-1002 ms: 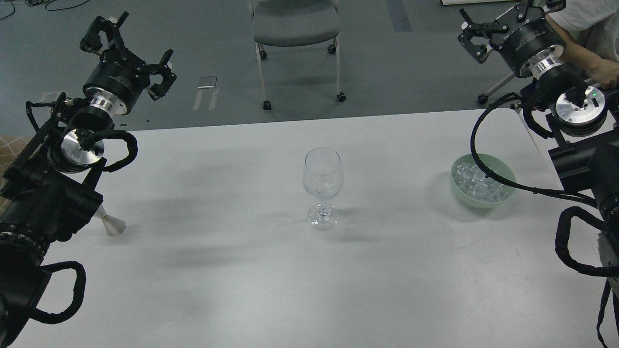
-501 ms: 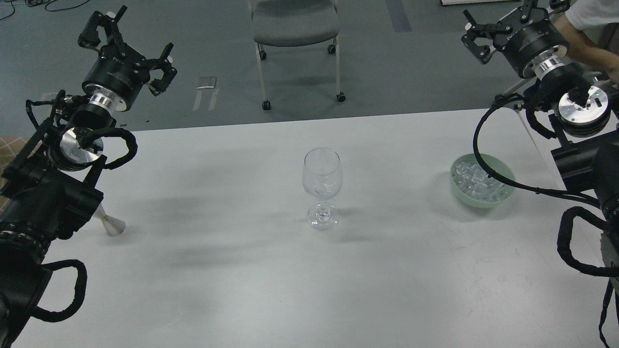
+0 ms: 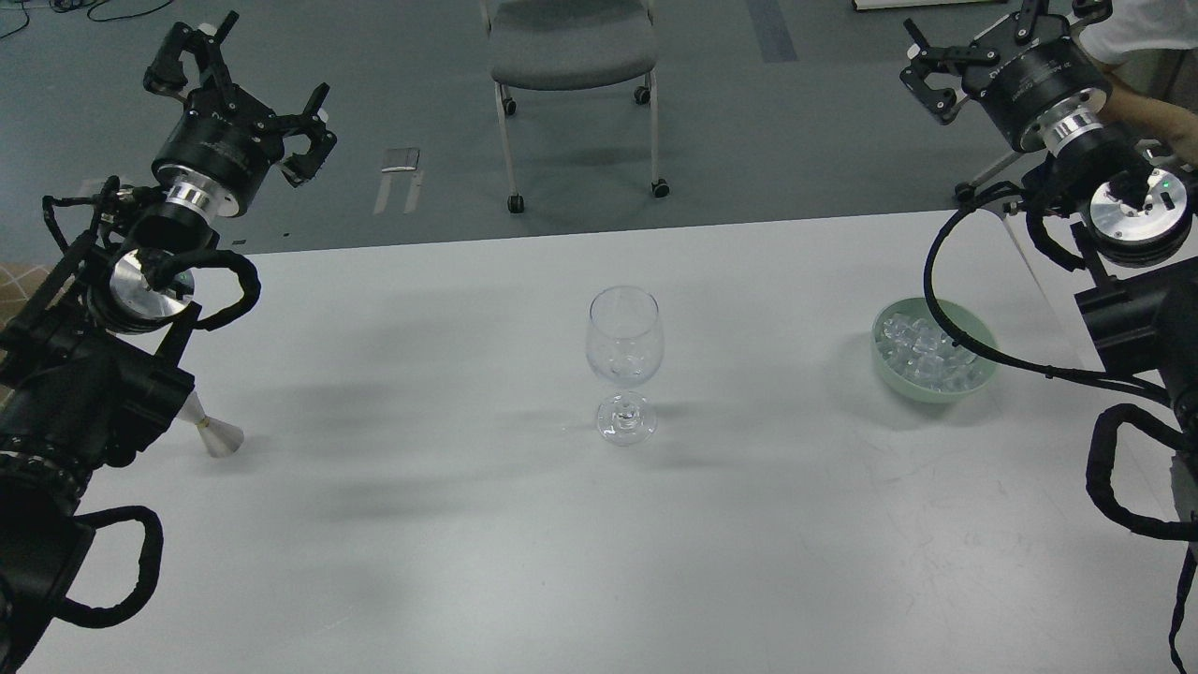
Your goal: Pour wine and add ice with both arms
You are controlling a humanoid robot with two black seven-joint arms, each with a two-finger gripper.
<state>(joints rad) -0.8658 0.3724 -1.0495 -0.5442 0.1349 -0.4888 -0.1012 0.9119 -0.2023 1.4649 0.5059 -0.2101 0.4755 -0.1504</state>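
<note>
A clear stemmed wine glass (image 3: pixel 624 346) stands upright in the middle of the white table (image 3: pixel 468 543). I cannot make out any wine in it. The ice (image 3: pixel 922 351) is a heap of small clear cubes in a pale green bowl (image 3: pixel 973 332) to the right of the glass. My left gripper (image 3: pixel 267 70) hangs high at the far left beyond the table's back edge, open and empty. High at the far right, my right gripper (image 3: pixel 973 33) is also open and holds nothing. Both are far from the glass and the bowl.
A small whitish cone-shaped piece (image 3: pixel 217 435) lies on the table at the left, partly hidden behind my left arm. A grey wheeled chair (image 3: pixel 571 47) stands behind the table. A person's arm (image 3: pixel 1156 108) shows at the top right, close to my right arm.
Both grippers have stayed almost still. The glass and the bowl have not moved.
</note>
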